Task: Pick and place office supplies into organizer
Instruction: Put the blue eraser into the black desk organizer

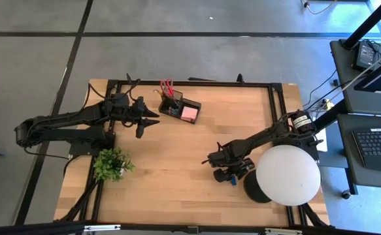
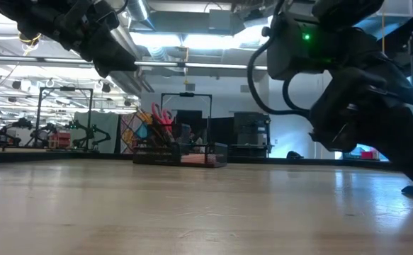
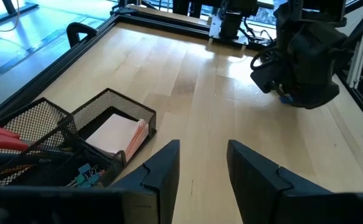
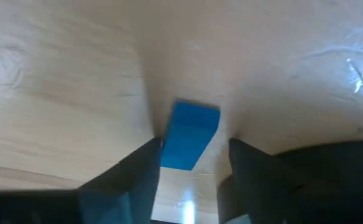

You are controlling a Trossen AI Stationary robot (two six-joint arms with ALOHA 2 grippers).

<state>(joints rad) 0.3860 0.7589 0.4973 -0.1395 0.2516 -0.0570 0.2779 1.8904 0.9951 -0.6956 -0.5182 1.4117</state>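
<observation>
Nearest the table's front edge stand the white globe lamp (image 1: 287, 173) and the green potted plant (image 1: 110, 163), neither of them part of the job. Just beside the lamp, the right gripper (image 1: 232, 177) is pitched down onto the tabletop (image 1: 177, 156) with its fingers (image 4: 134, 177) straddling the small blue block (image 4: 189, 135); the block lies flat on the wood between the jaws, the left-hand finger at or against its edge and a sliver of gap showing at the other, so whether the pinch is made cannot be told, and the low, steep wrist angle suits a pickup of such a flat item. Farther back, the left gripper (image 1: 146, 122) hangs above the table near the organizer (image 1: 180, 106), its jaws partly parted and holding nothing, apparently waiting clear of the right arm's path. At the far side the organizer sits toward the back edge: its taller cup holds the red-handled scissors (image 1: 166, 88) upright, handles up, alongside pens, while the lower tray carries the pink sticky-note pad (image 1: 189, 113) laid flat, and small clips (image 3: 84, 174) lie in the mesh by the cup; the block appears to be the one supply not yet stowed
</observation>
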